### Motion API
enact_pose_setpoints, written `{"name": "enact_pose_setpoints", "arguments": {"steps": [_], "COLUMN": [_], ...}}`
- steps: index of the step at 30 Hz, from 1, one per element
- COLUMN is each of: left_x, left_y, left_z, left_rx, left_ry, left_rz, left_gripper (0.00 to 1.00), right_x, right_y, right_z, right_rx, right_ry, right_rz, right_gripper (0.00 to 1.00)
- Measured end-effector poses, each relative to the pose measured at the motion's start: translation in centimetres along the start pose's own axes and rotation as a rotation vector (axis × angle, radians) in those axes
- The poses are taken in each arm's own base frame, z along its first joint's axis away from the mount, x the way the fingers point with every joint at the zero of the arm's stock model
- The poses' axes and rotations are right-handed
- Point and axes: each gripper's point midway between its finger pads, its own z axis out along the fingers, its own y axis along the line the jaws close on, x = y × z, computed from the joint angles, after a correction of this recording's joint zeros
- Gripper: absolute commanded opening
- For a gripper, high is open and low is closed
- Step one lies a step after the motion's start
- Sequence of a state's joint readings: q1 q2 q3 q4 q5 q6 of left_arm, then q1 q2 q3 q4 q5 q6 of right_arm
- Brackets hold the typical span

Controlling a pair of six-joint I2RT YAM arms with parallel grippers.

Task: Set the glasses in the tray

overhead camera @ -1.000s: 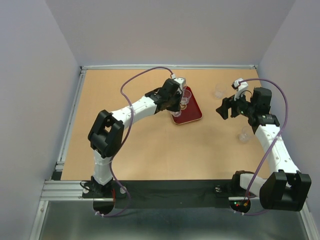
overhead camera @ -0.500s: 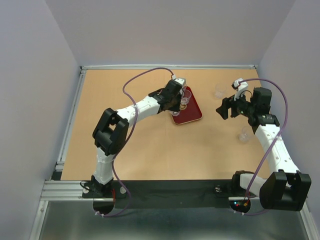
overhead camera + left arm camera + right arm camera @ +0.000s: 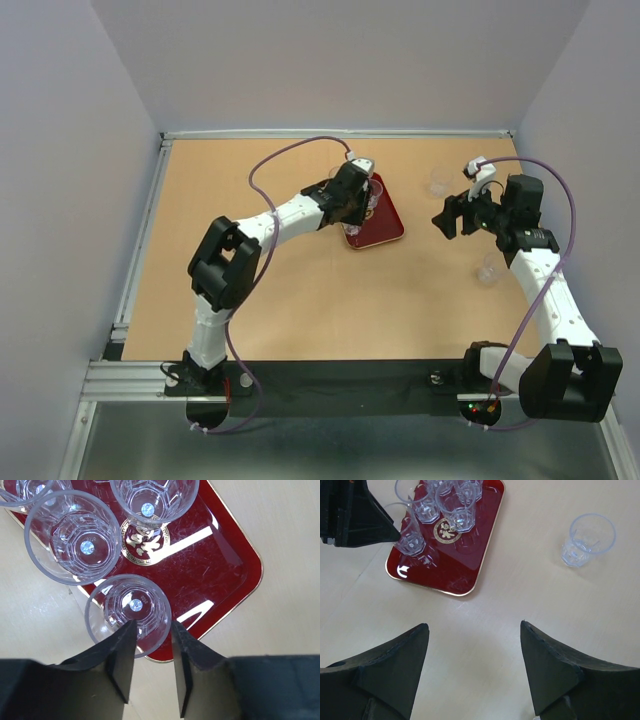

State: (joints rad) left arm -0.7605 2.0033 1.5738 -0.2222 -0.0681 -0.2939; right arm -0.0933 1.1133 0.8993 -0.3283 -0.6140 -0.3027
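Observation:
The dark red tray [image 3: 388, 226] lies at mid table, and several clear glasses stand on it. In the left wrist view the tray [image 3: 215, 565] shows its gold emblem [image 3: 145, 542]. My left gripper [image 3: 152, 625] hovers over the tray's near corner. Its jaws stand narrowly apart around the near rim of one glass [image 3: 128, 611], which stands on that corner. My right gripper [image 3: 474, 625] is wide open and empty above bare table, right of the tray [image 3: 455, 565]. Two glasses remain on the table, one at the far right [image 3: 440, 180] and one nearer [image 3: 488, 270].
In the right wrist view the far-right glass [image 3: 587, 540] stands alone beside the tray. Walls close the table at the back and both sides. A metal rail [image 3: 140, 250] runs along the left edge.
My left arm's elbow has swung right and forward, and its gripper has shifted slightly farther over the tray. The right arm has not moved.

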Motion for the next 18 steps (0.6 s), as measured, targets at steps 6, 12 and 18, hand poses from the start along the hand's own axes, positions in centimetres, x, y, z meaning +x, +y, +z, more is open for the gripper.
{"name": "enact_pose_setpoints", "arguments": {"steps": [6, 12, 18], "left_x": [-2.3, -7.1, -6.2], "left_y": [-0.8, -1.5, 1.8], "left_z": [-3.0, -10.2, -16.2], "left_rx": [0.029, 0.084, 0.002], "left_ry": [-0.078, -0.265, -0.374], "left_rz": [0.015, 0.032, 0.077], "left_gripper": [0.55, 0.64, 0.82], "right_x": [0.0, 0.3, 1.9], "right_y": [-0.3, -0.8, -1.8], "right_z": [-0.1, -0.2, -0.4], "right_rx": [0.005, 0.015, 0.045], "right_ry": [0.0, 0.0, 0.034], "right_rz": [-0.016, -0.039, -0.056], "right_gripper": [0.79, 0.81, 0.82]}}
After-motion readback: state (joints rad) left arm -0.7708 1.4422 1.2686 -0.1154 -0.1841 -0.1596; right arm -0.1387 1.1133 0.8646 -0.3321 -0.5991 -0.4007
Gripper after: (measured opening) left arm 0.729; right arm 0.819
